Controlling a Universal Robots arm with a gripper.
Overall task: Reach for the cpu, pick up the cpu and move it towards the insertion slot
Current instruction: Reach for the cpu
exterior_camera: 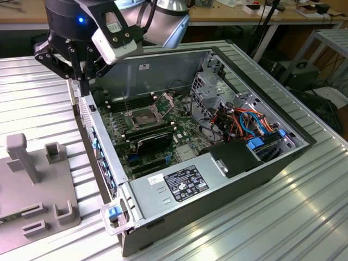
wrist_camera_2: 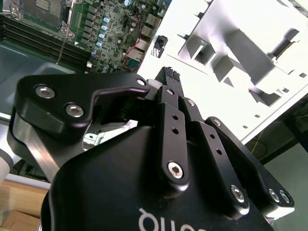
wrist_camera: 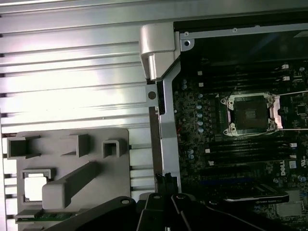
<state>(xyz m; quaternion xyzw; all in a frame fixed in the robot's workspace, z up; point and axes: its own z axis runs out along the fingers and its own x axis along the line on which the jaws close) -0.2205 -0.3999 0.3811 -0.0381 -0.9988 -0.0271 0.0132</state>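
holder: one, grey, lower left of the exterior view, on the ribbed bench.
cpu: probably the pale square in the holder's framed recess, lower left of the first wrist view; not certain.
gripper: one, upper left, narrow, tips together, nothing seen between them.
case: one, open, centre; its left wall stands between holder and board, under the gripper.
insertion slot: one, mid-board, dark centre bare.
power supply: one, lower centre.
cable bundle: right of centre.

- Ribbed metal table: silver, slatted surface, carries both items below.
- Open computer case: lies flat at the table's centre.
- Grey holder plate: lies flat at the exterior view's left, near the case.
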